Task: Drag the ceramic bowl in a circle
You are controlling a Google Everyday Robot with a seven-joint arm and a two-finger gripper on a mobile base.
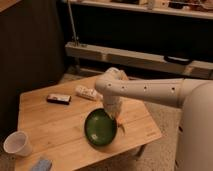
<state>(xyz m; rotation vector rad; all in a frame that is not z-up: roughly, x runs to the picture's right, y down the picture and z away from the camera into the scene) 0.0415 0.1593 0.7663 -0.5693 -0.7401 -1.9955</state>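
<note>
At the bowl's [100,128] far-right rim, the end effector [113,113] is pinched together on the edge; the bowl hangs just below-left of it above the desk [55,122].

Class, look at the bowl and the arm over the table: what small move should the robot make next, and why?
Probably sweep the bowl leftward and back toward the table's middle, continuing the curve. The end effector is shut at the bowl's far right rim, and the bowl hangs above the table, close to its near right edge, beside an orange object, so pushing further outward risks carrying it past the edge.
</note>
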